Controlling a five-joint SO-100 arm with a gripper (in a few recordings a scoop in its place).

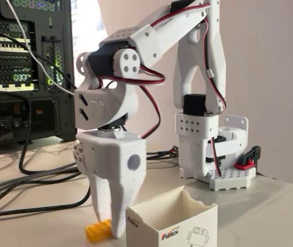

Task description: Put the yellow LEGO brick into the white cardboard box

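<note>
One yellow LEGO brick (98,230) on table, touching lowered tool (110,218), grip unclear

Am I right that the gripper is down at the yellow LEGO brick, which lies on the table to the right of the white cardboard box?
Not quite. In the fixed view the yellow LEGO brick lies on the table to the left of the white cardboard box, not to its right. The gripper is indeed down at the brick.

Box (173,224) open-topped, nothing above rim. Gripper (108,224) down at brick (98,230), just left of box wall. Cables (28,180) cross table (270,206) left; right side bare.
</note>
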